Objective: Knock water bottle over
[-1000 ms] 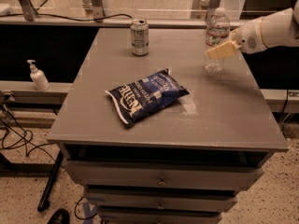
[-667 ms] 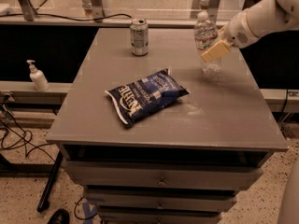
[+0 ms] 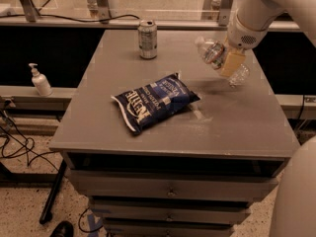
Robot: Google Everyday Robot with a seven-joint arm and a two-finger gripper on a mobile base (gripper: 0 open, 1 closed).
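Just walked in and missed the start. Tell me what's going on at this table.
The robot's arm reaches in on the view's right, its gripper against the water bottle at the far right of the table. The bottle leans steeply, cap toward the left, not yet lying flat. A soda can stands upright at the back and a chip bag lies mid-table.

- A single camera looks from above and in front of the bench (image 3: pixel 237 122), angled down across its top toward the far edge.
- It stands at middle range: the whole benchtop and the drawers (image 3: pixel 170 189) below fit in.
- The claw (image 3: pixel 231 63) appears upper right; most of the benchtop lies left of it and nearer the camera.
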